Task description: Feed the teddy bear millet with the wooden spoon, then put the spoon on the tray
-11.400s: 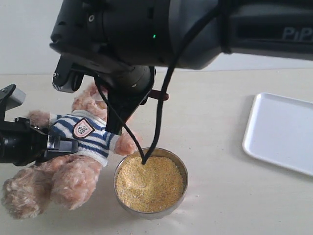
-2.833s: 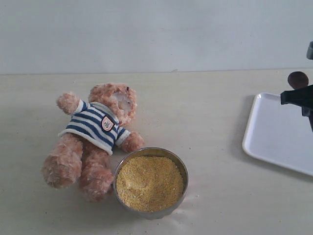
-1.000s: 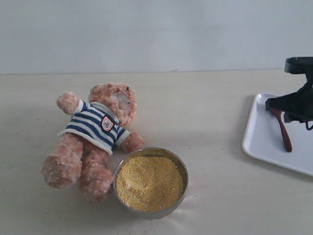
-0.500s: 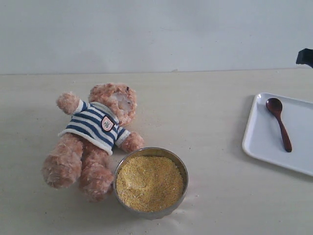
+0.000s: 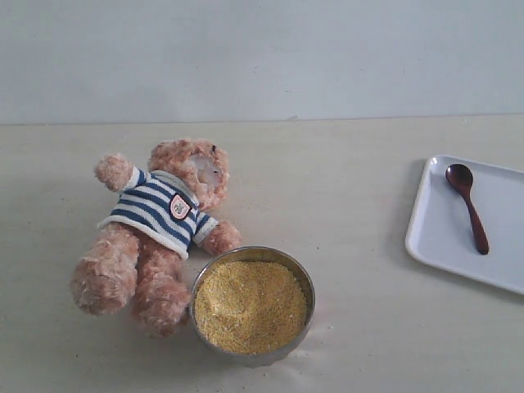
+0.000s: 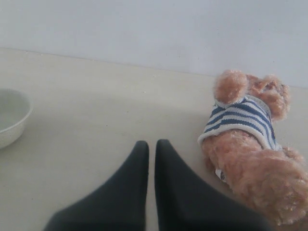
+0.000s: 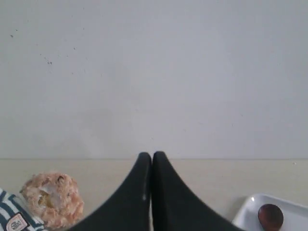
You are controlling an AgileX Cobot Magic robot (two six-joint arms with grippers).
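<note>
The teddy bear (image 5: 160, 225) lies on its back at the left of the table in its striped shirt. Right beside its legs stands the steel bowl heaped with millet (image 5: 250, 305). The wooden spoon (image 5: 467, 205) lies flat on the white tray (image 5: 446, 237) at the right, bowl end toward the back. Neither arm shows in the exterior view. My left gripper (image 6: 151, 143) is shut and empty, hovering over bare table beside the bear (image 6: 250, 139). My right gripper (image 7: 152, 155) is shut and empty too, with the bear's head (image 7: 50, 199) and the spoon's bowl (image 7: 270, 216) low in its view.
A white bowl (image 6: 10, 118) shows at the edge of the left wrist view, apart from the bear. A pale wall runs behind the beige table (image 5: 344, 188).
The right gripper let go of the spoon on the tray and pulled away out of the exterior view. The spoon now lies on the tray. The bear, let go by the left gripper, has shifted; the bowl has not moved.
</note>
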